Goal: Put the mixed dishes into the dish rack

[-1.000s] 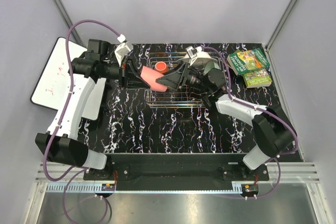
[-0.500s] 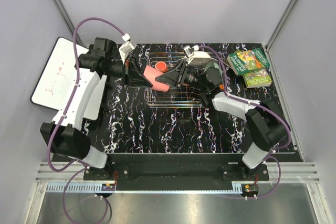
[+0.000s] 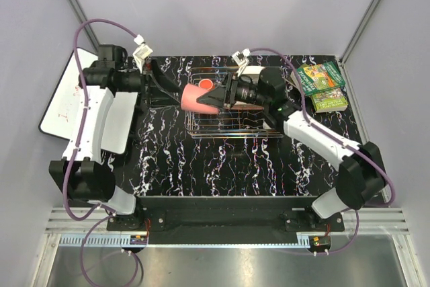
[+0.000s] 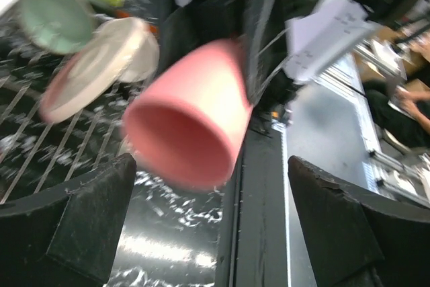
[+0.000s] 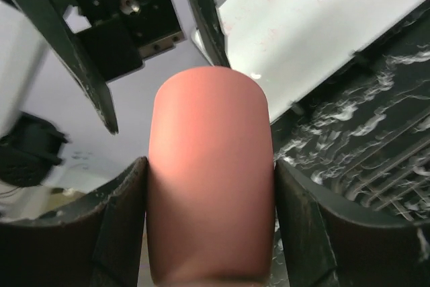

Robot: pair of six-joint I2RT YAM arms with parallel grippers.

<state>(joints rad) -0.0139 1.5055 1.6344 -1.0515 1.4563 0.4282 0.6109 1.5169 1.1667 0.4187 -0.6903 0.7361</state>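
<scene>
A pink cup [image 3: 195, 97] hangs on its side over the left end of the dish rack [image 3: 235, 128]. My right gripper [image 3: 216, 96] is shut on it, a finger pressed to each side of the pink cup [image 5: 208, 112]. My left gripper [image 3: 169, 89] stands open just left of the cup and touches nothing. In the left wrist view the cup's open mouth [image 4: 181, 132] faces me between the spread fingers [image 4: 87, 220]. An orange mug [image 3: 205, 85] sits in the rack. A pale green bowl [image 4: 57, 15] and a pink-rimmed pale dish [image 4: 94, 72] stand in it too.
A whiteboard [image 3: 64, 95] lies off the table's left side. Two green-covered books [image 3: 321, 85] lie at the back right corner. The black marbled tabletop [image 3: 222, 166] stretches from the rack to the arm bases.
My left gripper has opened, let go of the pink cup and drawn back to the left. The right gripper has closed on the cup and now carries it alone.
</scene>
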